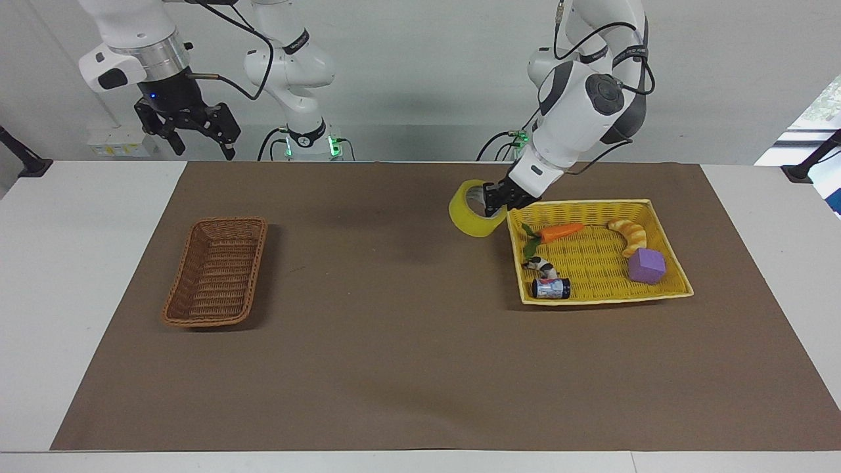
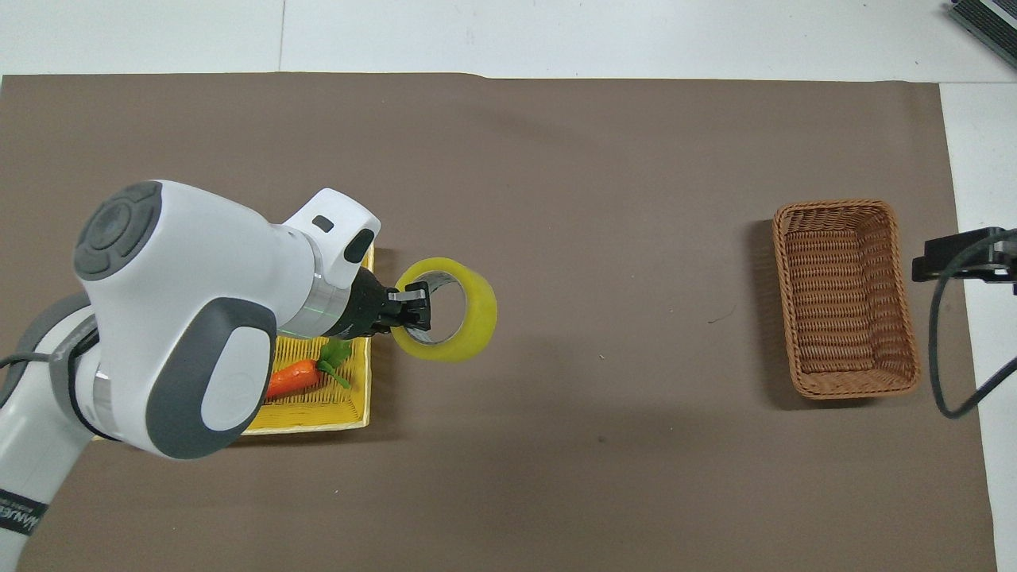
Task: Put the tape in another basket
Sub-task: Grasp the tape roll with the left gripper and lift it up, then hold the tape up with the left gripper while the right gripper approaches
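Note:
The yellow tape (image 1: 474, 210) (image 2: 465, 318) hangs in the air, gripped through its wall by my left gripper (image 1: 494, 200) (image 2: 413, 312), which is shut on it. It is over the brown mat just beside the yellow tray's (image 1: 670, 279) (image 2: 359, 405) edge that faces the right arm's end. The brown wicker basket (image 1: 215, 272) (image 2: 844, 298) stands at the right arm's end of the table with nothing in it. My right gripper (image 1: 194, 135) waits open, raised above the table edge at its own end.
In the yellow tray lie a carrot (image 1: 557, 232) (image 2: 295, 376), a croissant (image 1: 629, 234), a purple cube (image 1: 646, 266), a small can (image 1: 550, 288) and a black-and-white figure (image 1: 541, 266). Brown mat (image 1: 394, 315) stretches between tray and basket.

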Available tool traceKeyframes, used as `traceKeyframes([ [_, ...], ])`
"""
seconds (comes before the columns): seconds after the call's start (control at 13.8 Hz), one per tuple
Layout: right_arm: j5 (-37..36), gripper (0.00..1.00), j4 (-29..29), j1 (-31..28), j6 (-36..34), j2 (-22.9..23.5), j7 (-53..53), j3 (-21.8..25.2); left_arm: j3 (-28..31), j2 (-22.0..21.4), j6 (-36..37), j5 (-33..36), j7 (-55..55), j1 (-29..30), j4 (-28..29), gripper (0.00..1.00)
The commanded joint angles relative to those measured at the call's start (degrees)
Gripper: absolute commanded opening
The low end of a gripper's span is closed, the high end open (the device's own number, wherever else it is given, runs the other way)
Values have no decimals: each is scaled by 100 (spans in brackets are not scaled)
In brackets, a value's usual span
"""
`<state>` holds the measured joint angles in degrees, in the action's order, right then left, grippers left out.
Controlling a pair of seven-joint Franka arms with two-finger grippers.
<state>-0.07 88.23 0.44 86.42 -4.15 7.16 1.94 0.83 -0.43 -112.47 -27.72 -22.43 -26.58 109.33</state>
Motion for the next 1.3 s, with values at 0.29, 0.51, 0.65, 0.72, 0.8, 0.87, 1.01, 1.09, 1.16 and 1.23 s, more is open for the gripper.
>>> traceKeyframes([
  [0.29,795,100,177,139,180,-112,-512,-202,136,-993,639,-1840,1592,460,535,0],
  [0.51,1226,100,379,631,409,-95,-487,-202,128,-1117,710,-1992,1786,610,685,0],
  [0.65,1841,100,502,667,577,-86,-112,-202,136,-1214,692,-2062,1786,645,712,0],
  [0.72,2131,100,546,667,577,-86,108,-202,136,-1214,709,-2062,1786,645,712,0],
  [0.8,2491,100,633,676,638,-77,276,-202,128,-1223,701,-2062,1786,637,729,0],
  [0.87,2677,100,712,868,761,-60,460,-202,119,-1249,666,-2062,1786,602,773,0],
  [1.01,2810,100,801,1246,1146,28,1039,-202,119,-1284,683,-2062,1777,584,808,0],
  [1.09,3115,100,801,1395,1375,115,1407,-202,119,-1328,657,-2062,1777,584,852,0],
  [1.16,3362,100,801,1501,1577,229,1542,-202,110,-1328,648,-2062,1777,584,853,0],
  [1.23,3521,100,801,1720,1762,344,1613,-202,92,-1328,613,-2062,1742,584,853,0],
])
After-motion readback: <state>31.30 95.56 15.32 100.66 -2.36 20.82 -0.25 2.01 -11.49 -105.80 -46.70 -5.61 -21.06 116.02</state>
